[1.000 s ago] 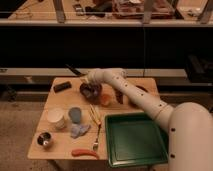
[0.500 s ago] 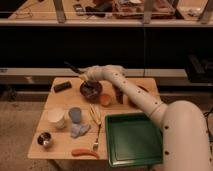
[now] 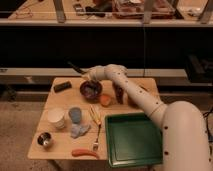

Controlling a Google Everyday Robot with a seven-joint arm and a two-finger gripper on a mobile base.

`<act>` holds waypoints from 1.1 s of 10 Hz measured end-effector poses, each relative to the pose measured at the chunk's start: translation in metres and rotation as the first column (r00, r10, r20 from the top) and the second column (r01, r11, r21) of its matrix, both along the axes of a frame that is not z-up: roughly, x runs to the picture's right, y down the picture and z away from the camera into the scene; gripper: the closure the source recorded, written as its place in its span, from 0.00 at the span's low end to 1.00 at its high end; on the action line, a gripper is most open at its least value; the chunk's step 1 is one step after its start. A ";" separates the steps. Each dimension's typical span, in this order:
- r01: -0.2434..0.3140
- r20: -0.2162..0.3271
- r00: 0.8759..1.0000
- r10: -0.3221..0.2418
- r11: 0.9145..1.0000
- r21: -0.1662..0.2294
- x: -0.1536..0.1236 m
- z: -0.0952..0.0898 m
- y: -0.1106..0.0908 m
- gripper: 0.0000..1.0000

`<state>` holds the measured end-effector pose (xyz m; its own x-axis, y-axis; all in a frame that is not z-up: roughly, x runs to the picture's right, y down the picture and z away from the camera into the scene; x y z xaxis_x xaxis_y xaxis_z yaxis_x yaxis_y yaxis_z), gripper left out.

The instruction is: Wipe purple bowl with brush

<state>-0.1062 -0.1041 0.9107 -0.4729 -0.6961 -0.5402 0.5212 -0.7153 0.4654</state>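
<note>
While your jaws hang at the far rim of the purple bowl [image 3: 91,90], they are clamped on the brush [image 3: 75,68]. Its dark handle runs up and away from the jaws toward the view's left, out past the far edge of the counter [image 3: 54,101]. Whether the brush's working end touches the bowl, you cannot tell from here.

The purple bowl sits directly below the jaws and a little nearer the camera, on the counter's far half. The white arm [image 3: 134,92] reaches back from the jaws toward the view's right.

- An orange fruit [image 3: 105,100] lies just beside the bowl, below and right of the jaws.
- A black block [image 3: 62,86] lies left of the jaws, apart from the bowl.
- A white cup [image 3: 56,118] and a blue-grey cup [image 3: 75,114] stand side by side, well nearer the camera than the jaws.
- A crumpled cloth [image 3: 79,130] sits just in front of the blue-grey cup.
- A small steel bowl [image 3: 45,140] stands at the near left corner, far from the jaws.
- A green tray [image 3: 132,140] fills the near right part of the counter.
- A fork [image 3: 96,142] lies just beside the tray's left edge.
</note>
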 end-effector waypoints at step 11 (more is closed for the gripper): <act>0.047 0.030 0.998 -0.048 0.998 0.030 -0.024 0.039 -0.024 1.00</act>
